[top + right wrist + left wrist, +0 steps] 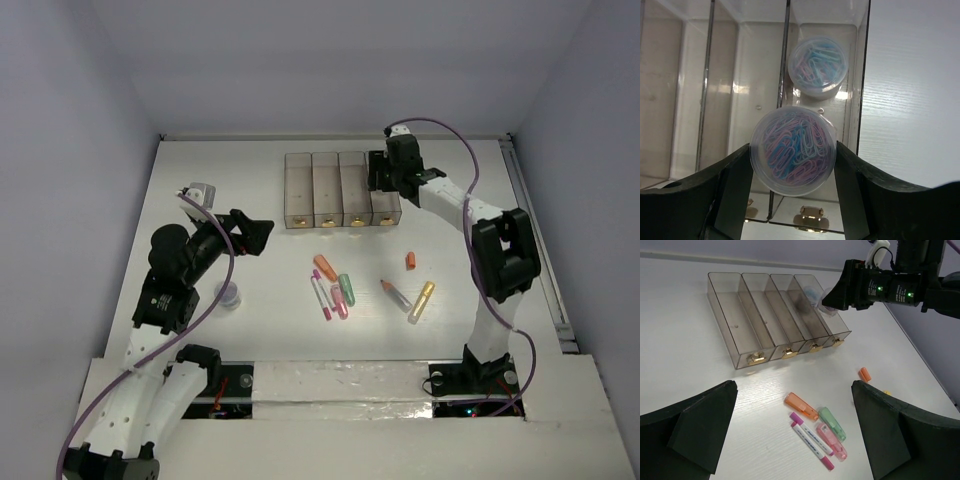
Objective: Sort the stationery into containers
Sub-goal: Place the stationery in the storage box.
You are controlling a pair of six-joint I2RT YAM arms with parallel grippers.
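Four joined translucent bins (299,190) stand at the table's back middle. My right gripper (384,178) hovers over the rightmost bin, shut on a clear jar of coloured paper clips (792,150); its jaws press on both sides. A second such jar (819,66) lies in that bin below. A third jar (228,295) stands on the table by my left arm. My left gripper (255,232) is open and empty, above and left of the orange (801,406), green (832,423), pink (831,441) and white-magenta (810,437) markers.
A short orange stick (411,260), a gold marker (422,301) and a grey stick with an orange tip (395,293) lie right of the marker group. The three left bins (735,325) hold nothing visible. White walls close the table at back and sides.
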